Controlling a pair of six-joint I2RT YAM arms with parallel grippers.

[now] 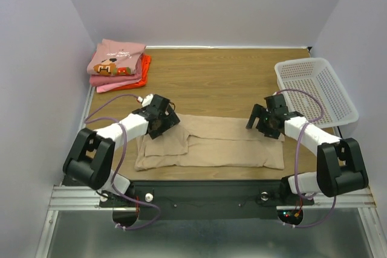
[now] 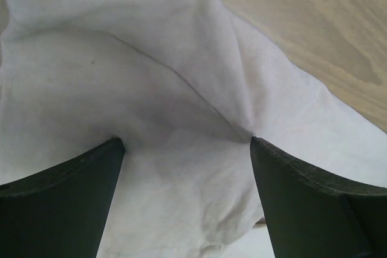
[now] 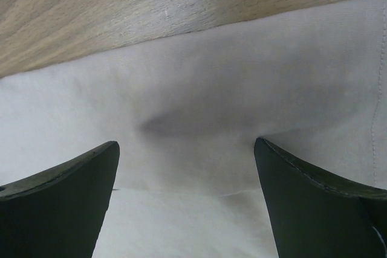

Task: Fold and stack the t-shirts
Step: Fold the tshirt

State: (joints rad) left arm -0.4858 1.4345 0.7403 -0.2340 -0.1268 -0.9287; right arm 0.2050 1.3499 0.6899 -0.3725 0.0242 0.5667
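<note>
The tan trousers lie flat near the table's front edge, folded into a long strip. My left gripper (image 1: pixel 168 122) is open with its tips down on the trousers' left end, wrinkled tan cloth (image 2: pixel 151 77) between the fingers (image 2: pixel 66 185). My right gripper (image 1: pixel 260 122) is open over the trousers' far right edge, its fingers (image 3: pixel 314 191) spread on smooth cloth (image 3: pixel 242 89). At the back left is a folded stack: the dusty pink graphic shirt (image 1: pixel 115 58) on top, a lighter pink shirt (image 1: pixel 109 81) and the orange-red shirt (image 1: pixel 143 70) beneath.
A white mesh basket (image 1: pixel 314 89) stands at the right of the wooden table (image 1: pixel 230 77), close behind my right arm. White walls enclose the table on three sides. Bare wood shows in both wrist views beyond the trousers' edge (image 2: pixel 314 22).
</note>
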